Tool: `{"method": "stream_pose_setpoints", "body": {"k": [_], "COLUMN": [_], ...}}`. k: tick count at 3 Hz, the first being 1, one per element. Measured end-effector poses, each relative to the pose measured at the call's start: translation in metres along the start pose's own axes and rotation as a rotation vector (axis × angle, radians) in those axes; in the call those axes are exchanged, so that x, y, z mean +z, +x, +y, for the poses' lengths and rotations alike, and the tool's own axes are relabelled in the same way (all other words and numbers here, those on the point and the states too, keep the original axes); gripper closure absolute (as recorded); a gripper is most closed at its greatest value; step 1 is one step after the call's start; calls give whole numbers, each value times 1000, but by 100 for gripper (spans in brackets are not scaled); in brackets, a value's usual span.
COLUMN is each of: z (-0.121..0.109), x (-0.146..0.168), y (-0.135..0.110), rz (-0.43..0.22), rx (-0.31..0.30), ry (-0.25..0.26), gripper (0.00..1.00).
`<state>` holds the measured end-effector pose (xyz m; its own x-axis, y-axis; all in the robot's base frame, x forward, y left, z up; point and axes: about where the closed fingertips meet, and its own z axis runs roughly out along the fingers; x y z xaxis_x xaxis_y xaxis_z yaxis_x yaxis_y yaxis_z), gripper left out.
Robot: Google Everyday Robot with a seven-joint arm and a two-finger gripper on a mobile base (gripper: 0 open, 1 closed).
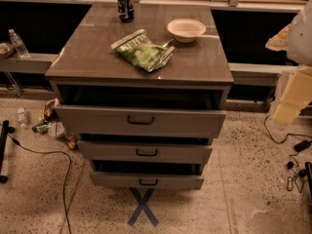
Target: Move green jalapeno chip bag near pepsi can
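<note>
A white bowl [186,29] is sitting on the grey drawer cabinet [97,57], all three drawers [97,121] standing partly open. A water bottle [18,43] is standing on the left ledge [34,62]; a blue tape cross [142,207] is lying on the floor [234,189].

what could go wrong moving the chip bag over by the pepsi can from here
1. The green jalapeno chip bag lies flat and crumpled; the claw, at the right edge of view now, may slip off the foil.
2. The white bowl sits close to the bag's right corner; a sweep could nudge it.
3. The pepsi can stands upright near the cabinet top's back edge; a bag dropped too close might tip it.
</note>
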<state>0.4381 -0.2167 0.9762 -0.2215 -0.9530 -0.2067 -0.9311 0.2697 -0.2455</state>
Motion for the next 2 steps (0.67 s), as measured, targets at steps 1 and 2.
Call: {"method": "stream_pose_setpoints", "body": {"k": [1, 2], "z": [-1, -9], "x": [2, 11], "y": [-2, -12], "rz": [-11, -79], "rx": [12, 85], "ry": [3, 20], "gripper": [0, 0]}}
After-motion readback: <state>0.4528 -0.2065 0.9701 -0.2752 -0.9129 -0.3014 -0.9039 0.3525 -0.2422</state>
